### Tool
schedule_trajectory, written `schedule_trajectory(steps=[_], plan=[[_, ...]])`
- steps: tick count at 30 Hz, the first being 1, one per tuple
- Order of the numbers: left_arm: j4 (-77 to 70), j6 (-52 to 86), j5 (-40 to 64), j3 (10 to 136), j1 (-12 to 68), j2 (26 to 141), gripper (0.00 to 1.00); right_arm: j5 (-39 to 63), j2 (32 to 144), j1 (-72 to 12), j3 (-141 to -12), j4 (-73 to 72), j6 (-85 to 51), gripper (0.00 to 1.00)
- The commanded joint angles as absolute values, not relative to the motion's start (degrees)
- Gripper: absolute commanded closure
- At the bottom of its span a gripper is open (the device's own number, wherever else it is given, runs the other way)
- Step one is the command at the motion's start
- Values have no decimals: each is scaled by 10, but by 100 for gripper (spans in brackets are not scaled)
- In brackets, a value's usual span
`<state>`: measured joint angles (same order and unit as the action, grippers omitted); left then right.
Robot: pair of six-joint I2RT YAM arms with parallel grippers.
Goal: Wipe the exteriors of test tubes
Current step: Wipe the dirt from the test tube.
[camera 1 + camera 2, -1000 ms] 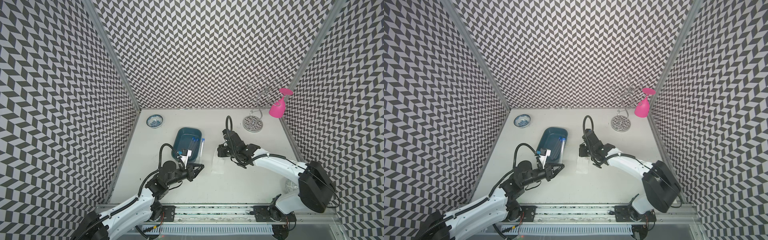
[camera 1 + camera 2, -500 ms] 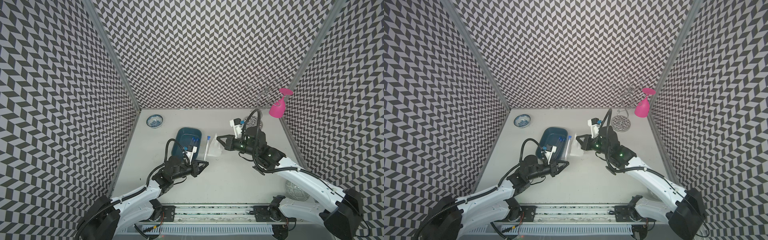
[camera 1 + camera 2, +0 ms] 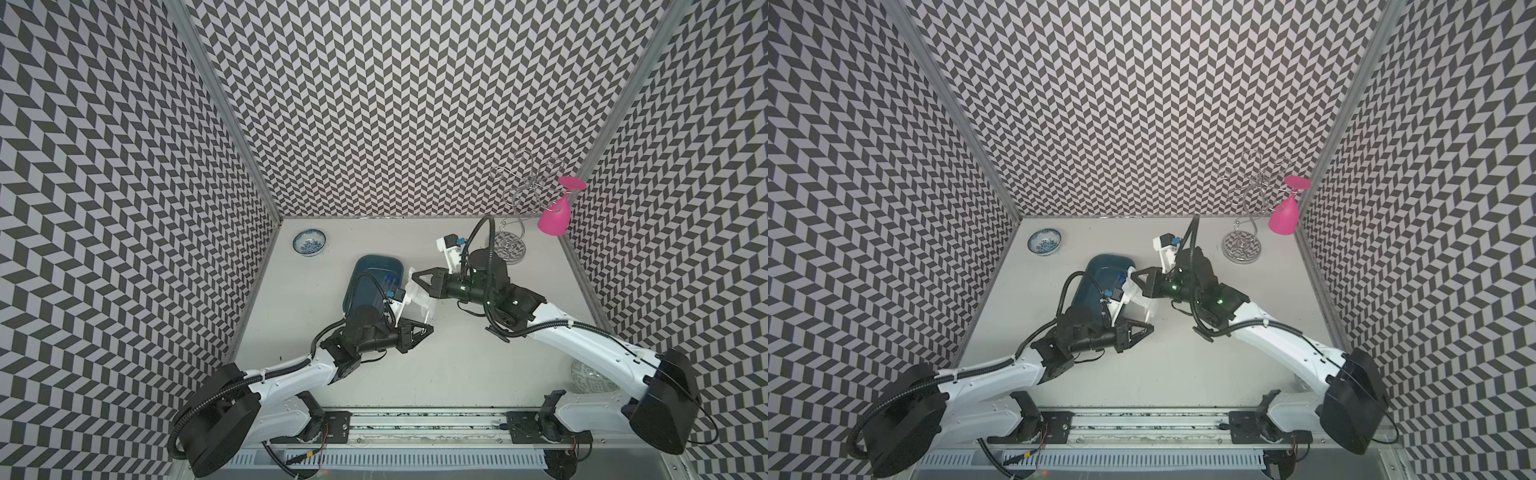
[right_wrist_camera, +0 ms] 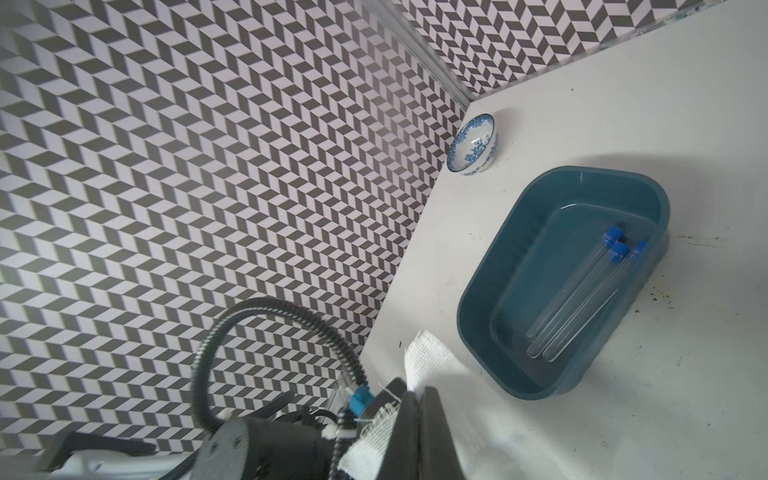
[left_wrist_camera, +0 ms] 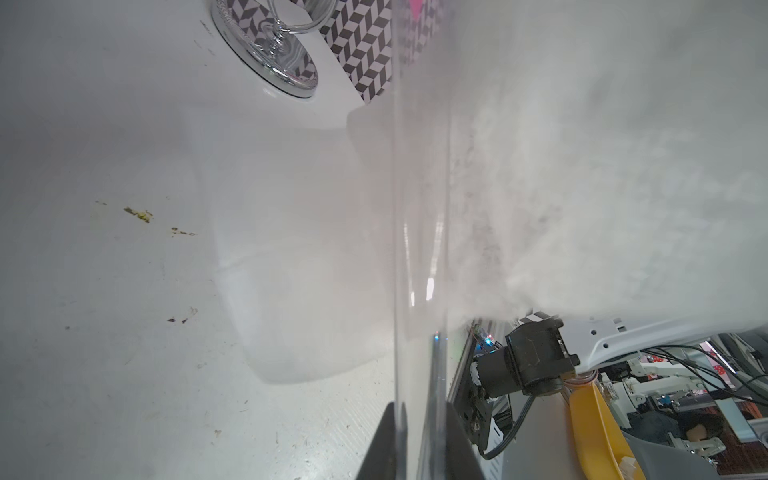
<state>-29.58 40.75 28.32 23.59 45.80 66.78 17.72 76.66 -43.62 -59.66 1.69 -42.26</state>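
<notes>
- While the left gripper (image 3: 428, 329) is clamped narrow around one test tube (image 5: 419, 208), the right gripper (image 3: 415, 276) is pinched shut on a white mesh wipe sheet (image 3: 420, 300).
- Both grippers meet near the middle of the white table (image 3: 415, 374), just right of a dark teal tray (image 3: 358, 272). The left gripper sits nearer and the right gripper farther back.
- In the left wrist view, the held tube is a clear, thin cylinder running out from between the two dark jaws. The wipe sheet is a hazy white mass right beside it and seems to touch it along one side.
- In both top views the sheet hangs between the two gripper tips. The held tube is too thin and clear to trace there.
- In the right wrist view, the closed jaws grip a frayed edge of the sheet.
- Three more test tubes (image 4: 577, 299) lie side by side, touching, flat on the tray floor against its right wall. Their blue caps point to the far end.
- A small blue and white bowl (image 3: 309, 242) stands at the far left, near the wall corner and well apart from the tray.
- At the far right, a chrome wire rack (image 3: 510, 249) stands on a round base. A pink glass (image 3: 555, 218) hangs upside down from one of its arms.
</notes>
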Motion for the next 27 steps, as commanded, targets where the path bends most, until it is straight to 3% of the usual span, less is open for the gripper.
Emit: schedule_trajectory(steps=[1,9,14,17,22,27], plan=[[-317,404,285,246,463,664,83,127,775,-439,-602,32,-409,100],[-314,404,281,234,467,654,83,72,800,-439,-635,98,-380,93],[-323,413,271,225,467,648,83,99,806,-439,-677,107,-369,71],[-324,413,269,223,467,649,83,110,804,-440,-714,124,-360,63],[-333,417,269,216,466,651,83,120,771,-439,-739,142,-353,58],[-334,417,269,215,462,652,83,98,702,-439,-675,155,-368,57]])
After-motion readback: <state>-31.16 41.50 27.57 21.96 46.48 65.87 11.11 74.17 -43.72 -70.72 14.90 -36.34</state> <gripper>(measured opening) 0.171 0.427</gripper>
